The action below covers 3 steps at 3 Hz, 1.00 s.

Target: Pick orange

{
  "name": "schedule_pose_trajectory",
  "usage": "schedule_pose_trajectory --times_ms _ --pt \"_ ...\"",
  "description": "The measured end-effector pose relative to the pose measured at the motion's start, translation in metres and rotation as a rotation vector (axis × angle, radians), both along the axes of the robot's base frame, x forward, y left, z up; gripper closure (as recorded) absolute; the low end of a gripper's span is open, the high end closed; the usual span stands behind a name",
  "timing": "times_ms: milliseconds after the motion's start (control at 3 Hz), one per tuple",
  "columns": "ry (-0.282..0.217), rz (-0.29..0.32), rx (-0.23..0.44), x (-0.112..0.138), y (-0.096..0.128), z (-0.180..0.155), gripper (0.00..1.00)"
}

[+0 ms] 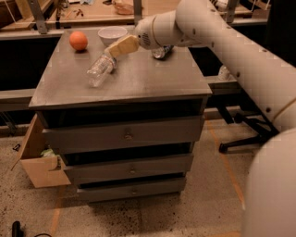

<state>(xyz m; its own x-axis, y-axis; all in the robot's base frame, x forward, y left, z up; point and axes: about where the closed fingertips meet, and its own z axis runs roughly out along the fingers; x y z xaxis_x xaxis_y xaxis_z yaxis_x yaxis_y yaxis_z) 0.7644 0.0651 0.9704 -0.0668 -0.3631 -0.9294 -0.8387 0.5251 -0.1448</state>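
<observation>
The orange (78,40) sits at the far left corner of the grey cabinet top (138,78). A white bowl (112,33) stands to its right at the back edge. My gripper (121,46) hangs above the cabinet top, just in front of the bowl and over the cap end of a clear plastic bottle (101,70) lying on its side. The gripper is to the right of the orange and apart from it, holding nothing that shows. My white arm (222,41) reaches in from the right.
A dark can-like object (162,52) lies behind the arm near the cabinet's back. An open cardboard box (39,157) stands on the floor at the lower left. A chair base (245,120) is on the right. A wooden bench (92,11) runs behind.
</observation>
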Motion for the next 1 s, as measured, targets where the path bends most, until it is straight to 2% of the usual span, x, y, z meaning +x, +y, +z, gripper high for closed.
schedule_pose_trajectory --times_ms 333,667,1000 --pt "0.027 0.059 0.075 0.037 0.051 -0.024 0.0" --pt "0.037 0.103 0.118 0.065 0.089 -0.039 0.0" --pt "0.037 0.132 0.15 0.082 0.122 -0.037 0.0"
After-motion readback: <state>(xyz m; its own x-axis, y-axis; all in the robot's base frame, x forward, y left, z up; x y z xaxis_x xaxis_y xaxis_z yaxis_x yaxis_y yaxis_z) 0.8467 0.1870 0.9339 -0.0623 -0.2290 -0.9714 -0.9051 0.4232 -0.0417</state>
